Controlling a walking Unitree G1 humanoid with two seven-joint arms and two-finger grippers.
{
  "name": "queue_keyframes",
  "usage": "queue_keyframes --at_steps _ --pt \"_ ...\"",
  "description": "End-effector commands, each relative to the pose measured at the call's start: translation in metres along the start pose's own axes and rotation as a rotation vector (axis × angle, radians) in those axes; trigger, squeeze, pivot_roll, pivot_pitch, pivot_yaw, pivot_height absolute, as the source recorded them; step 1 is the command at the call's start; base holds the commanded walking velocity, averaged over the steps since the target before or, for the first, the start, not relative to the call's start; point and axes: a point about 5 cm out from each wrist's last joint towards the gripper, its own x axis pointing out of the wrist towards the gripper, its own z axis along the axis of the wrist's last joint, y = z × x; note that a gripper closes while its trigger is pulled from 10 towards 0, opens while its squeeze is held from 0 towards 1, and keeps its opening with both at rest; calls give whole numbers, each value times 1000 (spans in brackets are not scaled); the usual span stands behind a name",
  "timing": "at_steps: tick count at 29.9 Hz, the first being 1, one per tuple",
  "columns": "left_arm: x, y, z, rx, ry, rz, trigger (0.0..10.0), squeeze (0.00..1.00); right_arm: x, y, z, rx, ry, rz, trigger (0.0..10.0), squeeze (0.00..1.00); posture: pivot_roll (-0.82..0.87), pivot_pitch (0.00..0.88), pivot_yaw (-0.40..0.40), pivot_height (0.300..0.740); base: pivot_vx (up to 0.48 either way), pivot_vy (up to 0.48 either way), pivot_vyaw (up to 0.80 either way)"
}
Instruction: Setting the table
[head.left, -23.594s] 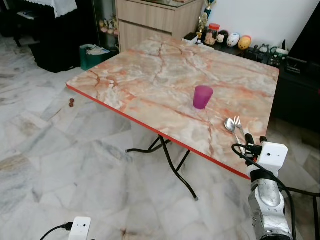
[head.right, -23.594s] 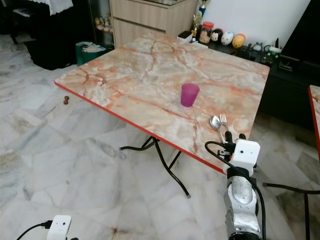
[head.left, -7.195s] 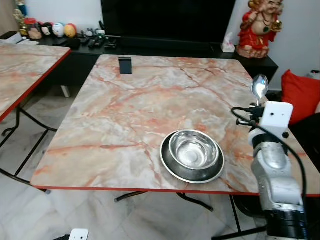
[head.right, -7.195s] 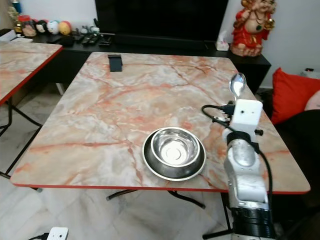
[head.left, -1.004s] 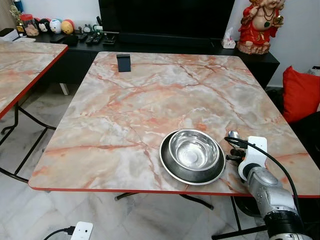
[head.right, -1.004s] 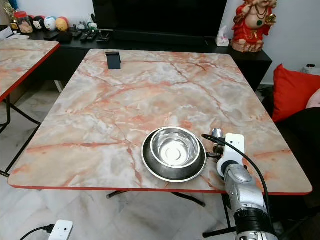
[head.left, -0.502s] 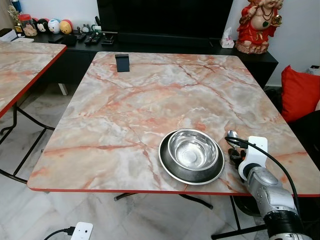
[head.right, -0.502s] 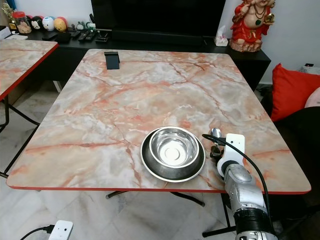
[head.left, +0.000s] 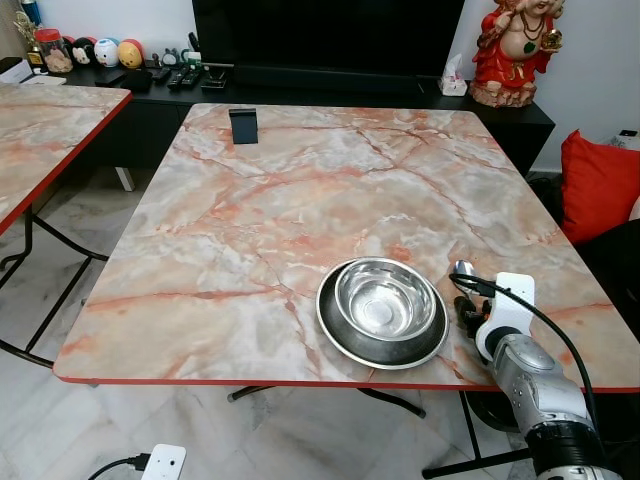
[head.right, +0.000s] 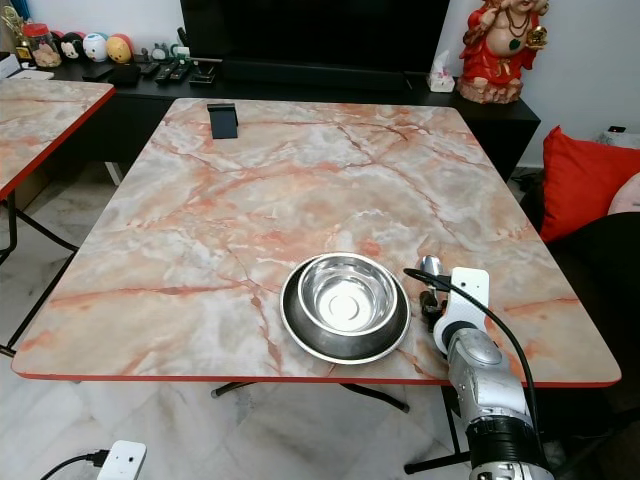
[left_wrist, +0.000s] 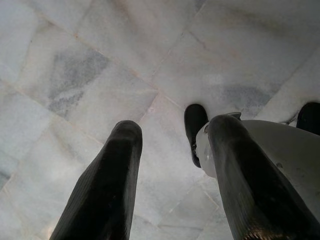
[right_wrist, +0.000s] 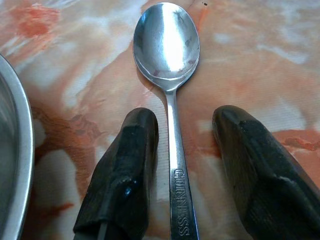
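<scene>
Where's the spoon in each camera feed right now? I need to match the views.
Left eye view: spoon on the table, just right of the steel bowl, ahead of the right gripper.
Right eye view: same place, bowl end at.
Right wrist view: lying between the open fingers.
Left wrist view: floor tiles, no spoon.
Shared landmark: the steel bowl's rim.

The room is bright and the head views are sharp. Light shines off the metal bowl (head.left: 383, 304) and the spoon (right_wrist: 168, 47). The black fingers (right_wrist: 120, 187) look a little blurry up close. Shadows are soft.
</scene>
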Motion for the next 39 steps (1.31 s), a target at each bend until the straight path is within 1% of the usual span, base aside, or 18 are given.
queue_keyframes --at_steps 1,2,3,4,5,6,7,8,9,14,21,38,39 --pt "0 -1 -4 6 15 -1 10000 0 1 5 0 12 -1 20 10000 149 16 0 -26 728 0 0 0" --pt "0 -1 -4 7 15 -1 10000 0 1 5 0 12 -3 22 10000 149 16 0 -26 728 0 0 0" --pt "0 -1 -4 7 15 -1 10000 0 1 5 0 10 -3 22 10000 361 16 0 -26 728 0 0 0" --pt "0 -1 -4 8 15 -1 10000 0 2 5 0 10 -2 21 10000 482 16 0 -26 728 0 0 0" --pt "0 -1 -4 9 15 -1 10000 0 2 5 0 9 -2 20 10000 490 16 0 -23 728 0 0 0" --pt "0 -1 -4 9 15 -1 10000 0 2 6 0 9 -3 19 10000 424 16 0 -23 728 0 0 0" --pt "0 -1 -4 9 16 -1 10000 0 2 6 0 8 -4 19 10000 243 15 0 -22 728 0 0 0" --pt "0 -1 -4 9 16 -1 10000 0 2 6 0 8 -4 19 10000 243 15 0 -22 728 0 0 0" --pt "0 -1 -4 10 16 -1 10000 0 2 6 0 7 -5 17 10000 0 13 0 -21 728 0 0 0" --pt "-1 0 -4 12 17 -1 10000 0 1 5 0 7 -14 11 10000 0 11 0 -19 728 0 0 0" --pt "0 0 -4 14 15 0 10000 0 1 6 9 16 -65 12 10000 0 12 0 -16 728 0 0 0" --pt "-1 1 -4 6 13 6 10000 0 -2 6 21 18 -126 17 10000 0 12 0 -12 728 0 0 0" --pt "-1 1 -4 5 14 8 10000 0 -4 5 26 33 -172 10 10000 0 12 0 -12 728 0 0 0"
